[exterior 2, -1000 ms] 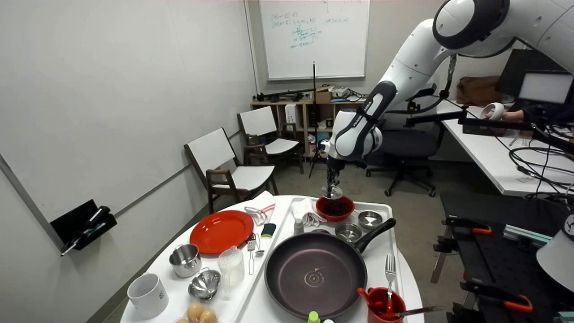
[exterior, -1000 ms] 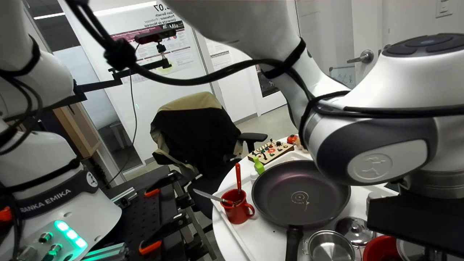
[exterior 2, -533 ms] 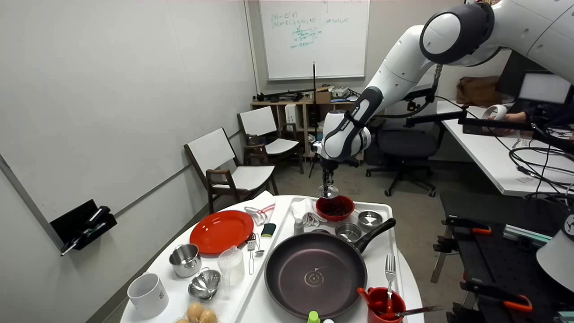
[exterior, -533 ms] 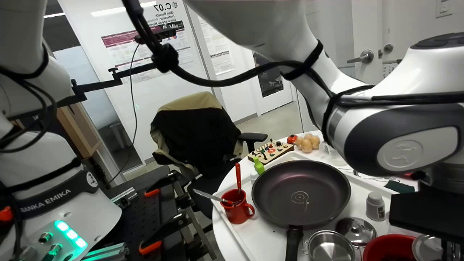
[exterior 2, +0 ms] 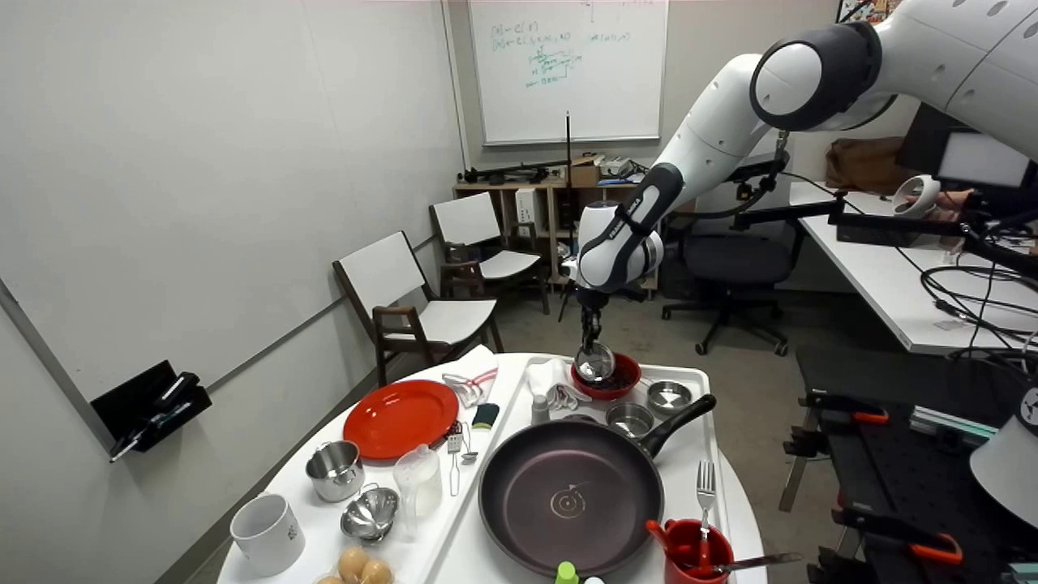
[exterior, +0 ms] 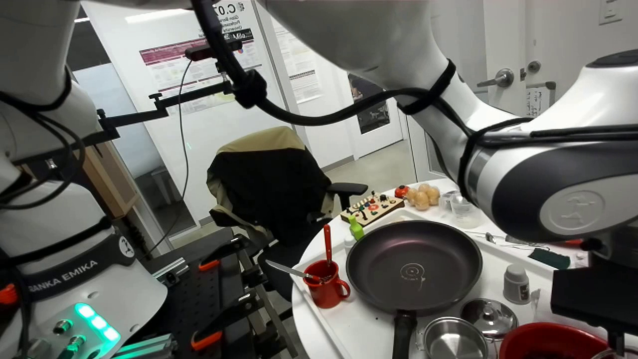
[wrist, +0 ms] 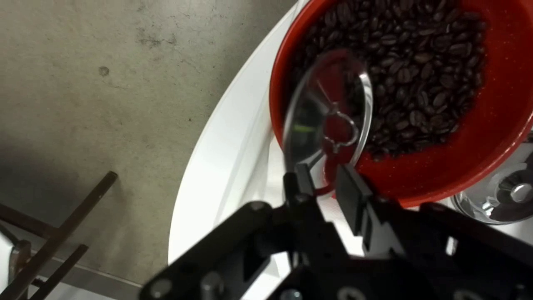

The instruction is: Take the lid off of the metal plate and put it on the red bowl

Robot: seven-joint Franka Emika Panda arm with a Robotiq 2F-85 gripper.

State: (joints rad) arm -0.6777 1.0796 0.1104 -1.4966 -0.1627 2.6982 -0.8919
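Over one red bowl point(wrist: 499, 108) of beans point(wrist: 416, 79), one tilted lid point(wrist: 327, 121) was seen; on table point(wrist: 212, 166) beside bowl, second lid point(wrist: 518, 193). Two fingers point(wrist: 352, 196) of end effector point(wrist: 325, 173) were held apart; lid contact unclear.

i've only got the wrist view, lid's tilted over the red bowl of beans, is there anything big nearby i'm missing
Observer: Yes, in an exterior view a big black pan sits on the tray, nearer the camera than the red bowl.
Operator: does any of it stick out near other stuff
Observer: Its handle runs out beside a small metal pot.
Operator: ok, anything sharp around
Observer: A knife juts from the red mug in both exterior views.
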